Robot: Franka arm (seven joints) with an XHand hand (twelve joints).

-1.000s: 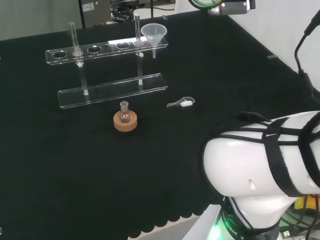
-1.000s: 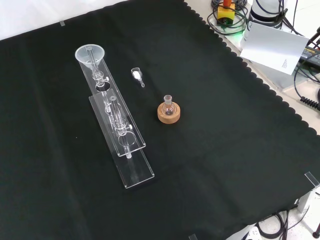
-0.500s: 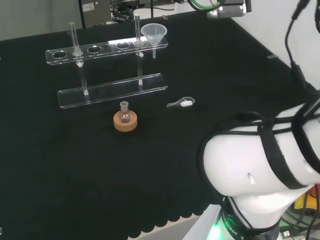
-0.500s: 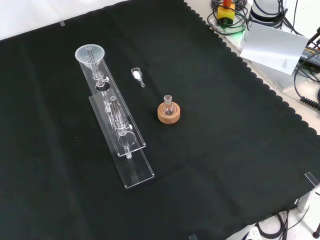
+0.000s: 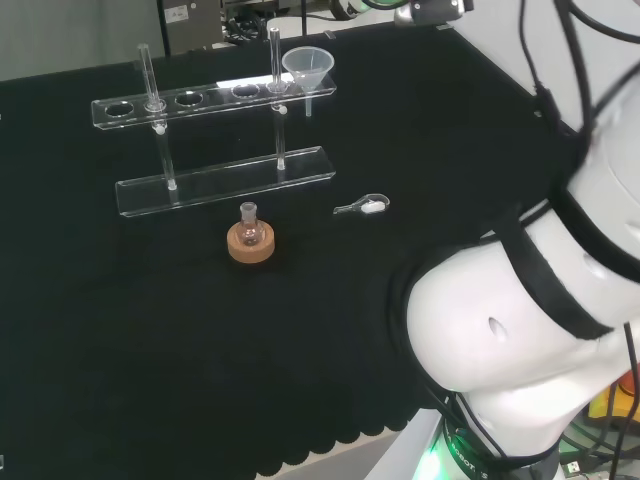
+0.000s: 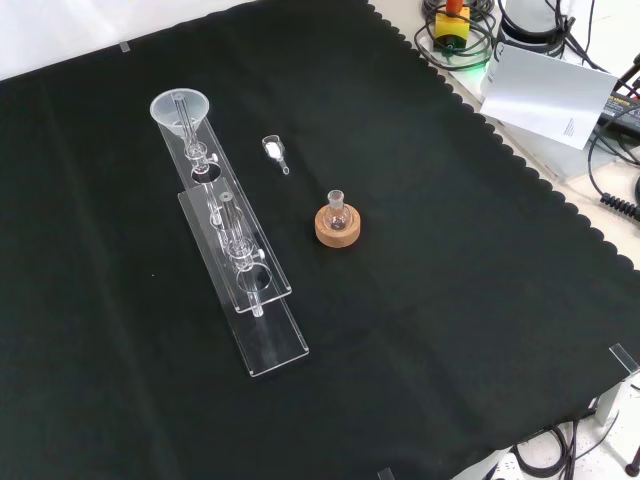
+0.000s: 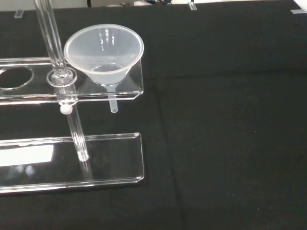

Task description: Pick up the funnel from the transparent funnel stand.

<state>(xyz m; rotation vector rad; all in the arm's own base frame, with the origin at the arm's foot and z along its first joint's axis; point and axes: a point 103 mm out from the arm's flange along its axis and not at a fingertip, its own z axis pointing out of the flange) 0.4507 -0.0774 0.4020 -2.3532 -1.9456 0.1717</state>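
Sitting in the end hole of the clear stand [image 5: 215,95], the funnel [image 5: 307,66] rests by its cone on the upper shelf, with its stem hanging through the hole and clear of the lower shelf. The wrist view confirms this: the funnel [image 7: 104,52] occupies the last opening of the stand [image 7: 72,167], just beside one upright rod. This seating keeps the funnel upright and leaves its wide rim free above the shelf, which is judged to be the accessible part for a grasp from above. In the front view the funnel [image 6: 180,108] sits at the far end of the stand [image 6: 265,340]. The other holes along the upper shelf appear empty.

The state of the fingers cannot be told from these views. The funnel is judged untouched and the lift not yet begun.

A small flask [image 5: 249,215] stands upright in a cork ring [image 5: 250,243] near the stand, on the side toward the arm in the head view. A small clear scoop [image 5: 363,207] lies flat on the cloth, apart from both.

The bench is covered with a black cloth [image 6: 450,300] with a scalloped edge. Beyond that edge, the front view shows cables, a white card [image 6: 550,92] and equipment. The white arm link [image 5: 520,330] fills the near right of the head view.
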